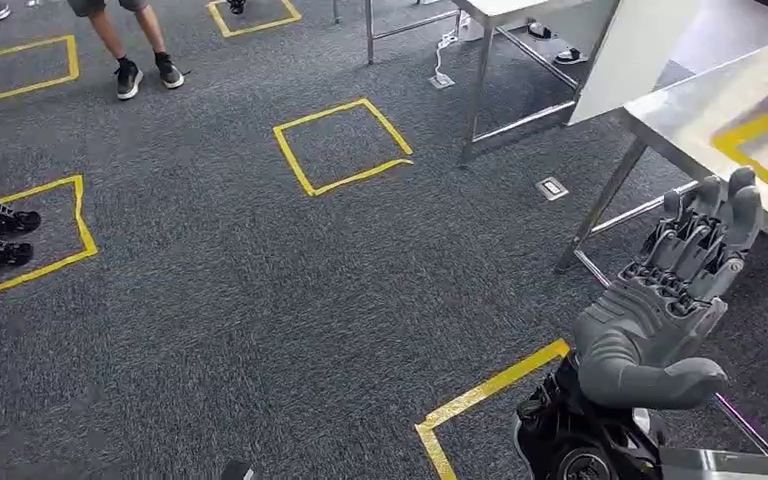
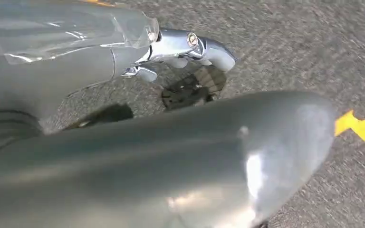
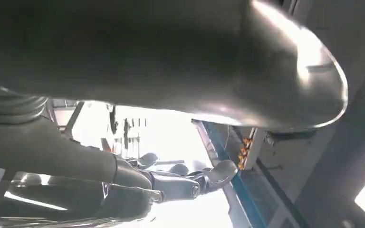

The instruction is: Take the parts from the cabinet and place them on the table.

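My right hand [image 1: 665,310] is raised at the lower right of the head view, palm up and fingers stretched apart, with nothing in it. It hangs just in front of the steel table [image 1: 700,110], which has yellow tape on its top. In the right wrist view the same hand [image 3: 138,185] shows straight fingers [image 3: 218,171] and a thick thumb, holding nothing. My left hand [image 2: 52,71] hangs over the grey carpet, its fingers [image 2: 190,45] extended and its thumb [image 2: 195,161] apart from them. No part or cabinet is visible.
Yellow tape squares [image 1: 340,145] mark the carpet. A person's legs [image 1: 140,60] stand at the far left. Another robot's black feet stand at the left edge. A second table frame [image 1: 500,60], a white board [image 1: 630,50] and a floor socket [image 1: 552,187] sit ahead.
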{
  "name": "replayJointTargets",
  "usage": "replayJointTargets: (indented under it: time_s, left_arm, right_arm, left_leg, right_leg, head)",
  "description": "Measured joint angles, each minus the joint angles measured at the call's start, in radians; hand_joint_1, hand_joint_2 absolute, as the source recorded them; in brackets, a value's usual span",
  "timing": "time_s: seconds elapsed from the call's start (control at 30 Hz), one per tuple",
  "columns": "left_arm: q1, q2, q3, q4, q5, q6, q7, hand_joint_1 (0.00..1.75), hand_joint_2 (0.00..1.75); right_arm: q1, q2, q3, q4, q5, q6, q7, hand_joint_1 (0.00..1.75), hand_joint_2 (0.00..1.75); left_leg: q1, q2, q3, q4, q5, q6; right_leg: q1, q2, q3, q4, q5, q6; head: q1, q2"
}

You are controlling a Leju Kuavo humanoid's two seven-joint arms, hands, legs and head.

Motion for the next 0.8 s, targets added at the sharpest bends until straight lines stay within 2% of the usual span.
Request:
replayJointTargets:
  time_s: [0.03, 0.07, 0.1, 0.13, 0.17, 0.2, 0.23, 0.27, 0.3, 0.33, 0.43, 0.47, 0.5, 0.53, 0.57, 0.6, 0.63, 0.8]
  left_arm:
    - [-0.002, -0.001, 0.000, 0.000, 0.000, 0.000, 0.000, 0.00, 0.00]
    - [-0.003, -0.003, 0.000, 0.000, 0.000, -0.001, 0.000, 0.00, 0.00]
    - [-0.002, -0.004, 0.000, 0.000, 0.000, -0.001, 0.000, 0.00, 0.00]
    - [0.000, -0.004, 0.000, 0.000, 0.000, -0.002, 0.001, 0.00, 0.00]
    - [0.000, -0.004, 0.001, 0.000, 0.000, -0.002, 0.001, 0.00, 0.00]
    - [0.000, -0.004, 0.002, 0.000, 0.000, -0.002, 0.002, 0.00, 0.00]
    - [0.000, -0.005, 0.002, 0.000, 0.000, -0.002, 0.003, 0.00, 0.00]
    - [0.000, -0.005, 0.002, 0.000, 0.000, -0.003, 0.004, 0.00, 0.00]
    - [0.000, -0.004, 0.003, 0.000, 0.000, -0.003, 0.005, 0.00, 0.00]
    - [-0.002, -0.003, 0.003, 0.000, 0.000, -0.003, 0.007, 0.00, 0.00]
    - [0.006, -0.003, 0.003, 0.000, -0.002, -0.004, 0.010, 0.00, 0.00]
    - [0.006, -0.001, 0.003, 0.001, -0.002, -0.006, 0.011, 0.00, 0.00]
    - [0.004, -0.003, 0.003, 0.001, -0.002, -0.007, 0.011, 0.00, 0.00]
    - [0.000, -0.003, 0.003, 0.000, -0.002, -0.008, 0.011, 0.00, 0.00]
    - [-0.003, -0.004, 0.003, 0.000, 0.000, -0.008, 0.011, 0.00, 0.00]
    - [-0.003, -0.006, 0.003, 0.000, 0.000, -0.008, 0.010, 0.00, 0.00]
    - [-0.001, -0.007, 0.003, 0.000, 0.000, -0.008, 0.010, 0.00, 0.00]
    - [-0.001, -0.007, 0.003, 0.000, 0.000, -0.008, 0.010, 0.00, 0.00]
  right_arm:
    - [0.001, 0.000, 0.000, 0.000, 0.001, 0.000, 0.000, 0.00, 0.00]
    - [0.003, -0.001, 0.000, 0.000, 0.000, 0.000, 0.000, 0.00, 0.00]
    - [0.004, -0.002, -0.001, 0.000, 0.000, 0.000, 0.000, 0.00, 0.00]
    - [0.005, -0.004, -0.001, 0.000, 0.001, 0.000, 0.000, 0.00, 0.00]
    - [0.006, -0.004, -0.001, 0.000, 0.001, 0.000, 0.000, 0.00, 0.00]
    - [0.006, -0.004, 0.000, 0.000, 0.001, 0.000, 0.000, 0.00, 0.00]
    - [0.006, -0.004, -0.001, 0.000, 0.001, 0.000, 0.000, 0.00, 0.00]
    - [0.006, -0.004, -0.001, 0.000, 0.002, 0.000, 0.000, 0.00, 0.00]
    - [0.006, -0.004, -0.001, 0.001, 0.003, 0.000, 0.000, 0.00, 0.00]
    - [0.007, -0.004, -0.001, 0.001, 0.003, 0.000, 0.000, 0.00, 0.00]
    - [0.003, -0.002, -0.002, 0.002, 0.005, 0.000, 0.000, 0.00, 0.00]
    - [0.002, -0.002, -0.002, 0.001, 0.005, 0.000, 0.000, 0.00, 0.00]
    - [0.001, -0.002, -0.002, 0.002, 0.005, 0.000, 0.000, 0.00, 0.00]
    - [0.000, -0.002, -0.002, 0.001, 0.002, 0.000, 0.000, 0.00, 0.00]
    - [0.001, -0.003, -0.002, 0.002, -0.002, 0.000, 0.000, 0.00, 0.00]
    - [0.000, -0.003, -0.002, 0.002, -0.006, 0.000, 0.000, 0.00, 0.00]
    - [0.000, -0.003, -0.002, 0.002, -0.008, 0.000, 0.000, 0.00, 0.00]
    - [0.000, -0.003, -0.002, 0.002, -0.008, 0.000, 0.000, 0.00, 0.00]
  left_leg:
    - [0.001, -0.012, -0.001, 0.000, 0.001, 0.002]
    - [0.001, -0.027, -0.002, 0.000, 0.001, 0.003]
    - [0.001, -0.041, -0.003, 0.001, 0.001, 0.003]
    - [0.001, -0.054, -0.002, 0.001, 0.001, 0.003]
    - [0.002, -0.070, -0.001, 0.001, 0.000, 0.003]
    - [0.004, -0.085, 0.000, 0.002, 0.000, 0.002]
    - [0.007, -0.100, 0.003, 0.005, -0.001, -0.001]
    - [0.011, -0.116, 0.004, 0.009, -0.005, -0.006]
    - [0.009, -0.126, -0.003, 0.015, -0.009, -0.014]
    - [0.008, -0.138, -0.012, 0.028, -0.011, -0.019]
    - [0.015, -0.163, -0.022, 0.017, -0.002, -0.037]
    - [0.016, -0.150, -0.024, 0.023, -0.007, -0.040]
    - [0.008, -0.086, -0.039, 0.047, -0.022, -0.043]
    - [0.008, -0.049, -0.070, 0.107, -0.058, -0.046]
    - [0.011, -0.033, -0.112, 0.194, -0.097, -0.047]
    - [0.011, -0.029, -0.157, 0.283, -0.131, -0.048]
    - [0.011, -0.029, -0.177, 0.321, -0.142, -0.048]
    - [0.011, -0.029, -0.177, 0.321, -0.142, -0.048]
  right_leg:
    - [0.000, 0.034, -0.032, 0.071, -0.038, 0.002]
    - [0.000, 0.050, -0.076, 0.163, -0.079, 0.004]
    - [0.000, 0.055, -0.118, 0.244, -0.107, 0.006]
    - [0.000, 0.057, -0.146, 0.290, -0.113, 0.007]
    - [-0.001, 0.057, -0.147, 0.278, -0.088, 0.007]
    - [-0.002, 0.057, -0.124, 0.218, -0.048, 0.006]
    - [-0.005, 0.063, -0.086, 0.130, 0.002, 0.008]
    - [-0.010, 0.084, -0.041, 0.029, 0.051, 0.011]
    - [-0.018, 0.134, -0.019, -0.018, 0.049, 0.015]
    - [-0.017, 0.142, -0.022, -0.029, 0.048, 0.009]
    - [-0.009, 0.115, -0.021, -0.025, 0.050, -0.011]
    - [-0.015, 0.101, -0.018, -0.030, 0.054, -0.018]
    - [-0.013, 0.090, -0.016, -0.030, 0.053, -0.024]
    - [-0.010, 0.076, -0.016, -0.030, 0.051, -0.032]
    - [-0.007, 0.062, -0.016, -0.030, 0.050, -0.034]
    - [-0.005, 0.046, -0.016, -0.029, 0.048, -0.036]
    - [-0.004, 0.038, -0.016, -0.029, 0.048, -0.037]
    - [-0.004, 0.038, -0.016, -0.029, 0.048, -0.037]
  head:
    - [0.003, 0.000]
    - [0.009, 0.000]
    - [0.010, 0.000]
    - [0.010, 0.000]
    - [0.010, 0.000]
    - [0.010, 0.000]
    - [0.010, 0.000]
    - [0.010, 0.000]
    - [0.012, 0.000]
    - [0.011, 0.000]
    - [0.011, 0.000]
    - [0.011, 0.000]
    - [0.008, 0.000]
    - [-0.002, 0.000]
    - [-0.001, 0.000]
    - [-0.001, 0.000]
    - [-0.003, 0.000]
    - [-0.003, 0.000]
